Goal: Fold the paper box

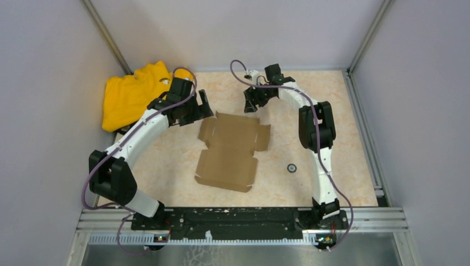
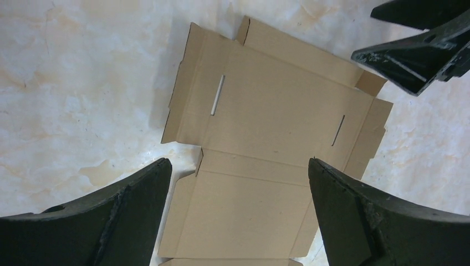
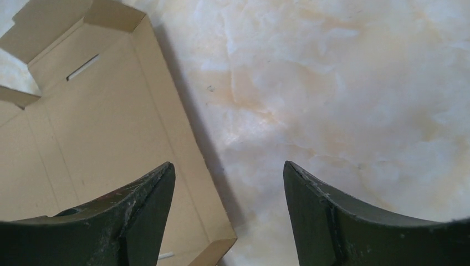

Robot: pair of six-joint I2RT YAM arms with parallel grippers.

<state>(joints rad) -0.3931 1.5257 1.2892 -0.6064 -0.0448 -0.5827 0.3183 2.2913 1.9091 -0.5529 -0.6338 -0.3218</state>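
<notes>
The paper box [image 1: 231, 151] lies flat and unfolded on the table's middle, brown, with flaps and slots. It fills the left wrist view [image 2: 266, 144] and the left of the right wrist view [image 3: 83, 133]. My left gripper [image 1: 200, 106] hovers open and empty over the box's far left corner, its jaws wide apart [image 2: 238, 166]. My right gripper [image 1: 252, 100] hovers open and empty above the box's far edge; between its jaws [image 3: 227, 166] lies the box's raised edge flap and bare table. The right gripper's fingers [image 2: 421, 50] show at the top right of the left wrist view.
A yellow cloth garment [image 1: 133, 94] lies bunched at the far left corner, just behind the left arm. A small black ring [image 1: 291, 168] lies on the table right of the box. Grey walls close in the table on three sides.
</notes>
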